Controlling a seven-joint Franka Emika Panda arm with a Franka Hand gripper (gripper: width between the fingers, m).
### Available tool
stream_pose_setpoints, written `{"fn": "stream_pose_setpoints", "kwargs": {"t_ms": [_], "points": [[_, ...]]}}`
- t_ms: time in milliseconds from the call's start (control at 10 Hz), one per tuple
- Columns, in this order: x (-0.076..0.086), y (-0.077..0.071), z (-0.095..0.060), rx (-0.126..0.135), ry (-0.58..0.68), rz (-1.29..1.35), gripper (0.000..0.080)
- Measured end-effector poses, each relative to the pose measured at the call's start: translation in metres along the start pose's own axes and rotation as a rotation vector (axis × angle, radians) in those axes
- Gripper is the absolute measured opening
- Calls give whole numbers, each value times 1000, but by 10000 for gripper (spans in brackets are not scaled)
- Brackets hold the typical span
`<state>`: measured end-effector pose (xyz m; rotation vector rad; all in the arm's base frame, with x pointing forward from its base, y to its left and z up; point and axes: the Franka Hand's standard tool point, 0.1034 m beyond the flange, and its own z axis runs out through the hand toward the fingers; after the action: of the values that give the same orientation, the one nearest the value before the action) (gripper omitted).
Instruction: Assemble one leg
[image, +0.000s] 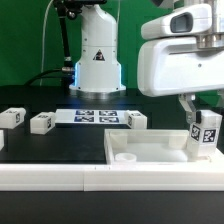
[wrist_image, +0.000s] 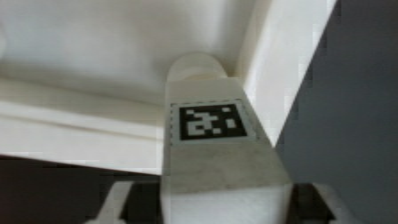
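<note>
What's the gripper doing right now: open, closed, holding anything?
The gripper: closed, holding the leg between its fingers.

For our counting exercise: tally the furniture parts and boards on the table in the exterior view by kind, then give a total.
Legs: 4
Tabletop piece: 1
Marker board: 1
Total: 6

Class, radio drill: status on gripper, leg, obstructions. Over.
Gripper shut on the leg, leg upright. Leg over the tabletop, at its end on the exterior view's right; seating cannot be told. No obstruction seen there.
</note>
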<state>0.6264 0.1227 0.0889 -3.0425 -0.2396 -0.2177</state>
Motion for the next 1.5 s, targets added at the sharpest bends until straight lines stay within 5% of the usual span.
{"fn": "stream_pose_setpoints", "kwargs": {"t_ms": [1100, 1500], "points": [[-3, 7, 1, -21, 22, 1086, 294], [-4, 7, 1, 1, 5, 1353, 294]]}}
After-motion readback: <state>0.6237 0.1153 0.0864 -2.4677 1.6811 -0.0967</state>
